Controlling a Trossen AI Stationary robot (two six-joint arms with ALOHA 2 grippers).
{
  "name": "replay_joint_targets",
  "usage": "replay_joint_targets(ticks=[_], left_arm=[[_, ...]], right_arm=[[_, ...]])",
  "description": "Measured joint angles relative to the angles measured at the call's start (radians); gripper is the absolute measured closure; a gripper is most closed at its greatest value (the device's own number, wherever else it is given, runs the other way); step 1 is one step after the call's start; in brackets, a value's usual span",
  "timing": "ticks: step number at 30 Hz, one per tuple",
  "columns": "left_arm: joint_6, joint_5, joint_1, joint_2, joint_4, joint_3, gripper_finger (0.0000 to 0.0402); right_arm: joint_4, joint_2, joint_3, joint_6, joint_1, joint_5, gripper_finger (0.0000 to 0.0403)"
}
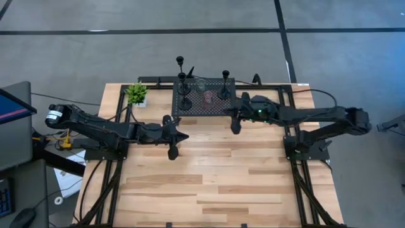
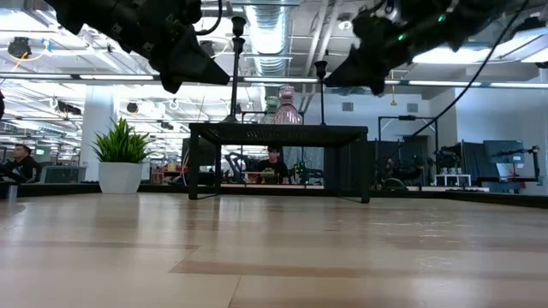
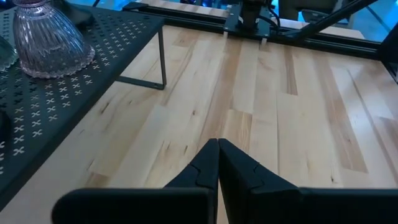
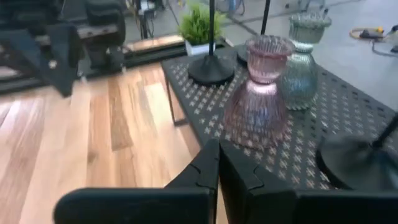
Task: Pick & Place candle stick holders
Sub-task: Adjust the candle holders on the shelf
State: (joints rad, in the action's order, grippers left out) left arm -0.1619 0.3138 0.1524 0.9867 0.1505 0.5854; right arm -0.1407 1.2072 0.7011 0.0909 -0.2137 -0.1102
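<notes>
Here, the right gripper (image 4: 219,163), clenched empty, faces the pink holder (image 4: 256,93) crowded by the greenish holder (image 4: 301,65); reaching risks toppling both.

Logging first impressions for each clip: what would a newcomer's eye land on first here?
The black perforated metal stand at the table's far edge, crowded with slim black stemmed candle holders and two squat ribbed glass ones, pinkish and greenish-grey. The left gripper and right gripper hang shut above bare wood before it. A small green potted plant stands left of the stand.
</notes>
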Motion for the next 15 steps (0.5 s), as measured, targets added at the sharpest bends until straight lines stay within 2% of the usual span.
replay_joint_targets(ticks=[7, 15], left_arm=[[0.000, 0.000, 0.000, 0.000, 0.000, 0.000, 0.0396], [0.000, 0.000, 0.000, 0.000, -0.001, 0.000, 0.0397]], right_arm=[[-0.236, 0.186, -0.019, 0.026, -0.017, -0.031, 0.0403], [-0.375, 0.296, -0.019, 0.032, -0.061, -0.161, 0.0403]])
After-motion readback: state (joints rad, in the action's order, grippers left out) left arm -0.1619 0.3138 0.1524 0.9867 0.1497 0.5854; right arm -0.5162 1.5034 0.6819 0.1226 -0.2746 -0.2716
